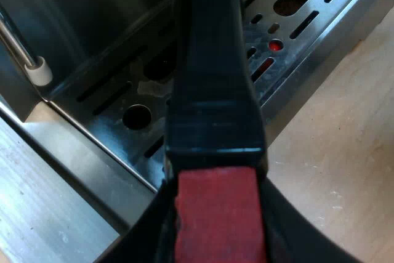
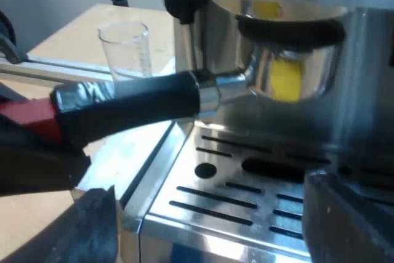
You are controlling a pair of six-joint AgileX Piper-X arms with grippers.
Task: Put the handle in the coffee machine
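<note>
The holder's dark handle [image 1: 212, 90] with its red end [image 1: 218, 214] runs straight away from my left gripper [image 1: 218, 241], which is shut on the red end above the drip tray [image 1: 308, 23]. In the right wrist view the holder's metal basket [image 2: 289, 72] sits up against the underside of the machine's brew head. Its handle [image 2: 135, 106] sticks out sideways, and my left gripper [image 2: 31, 158] is at the red end [image 2: 31, 115]. My right gripper [image 2: 215, 226] hangs open over the drip tray [image 2: 234, 201], holding nothing, a little below and apart from the handle.
A measuring glass [image 2: 126, 47] stands on the wooden table beside the machine, beyond the handle. The steam wand [image 1: 24, 53] with a white tip hangs near the tray's edge. Bare wooden table [image 1: 345, 152] lies along the tray's outer side.
</note>
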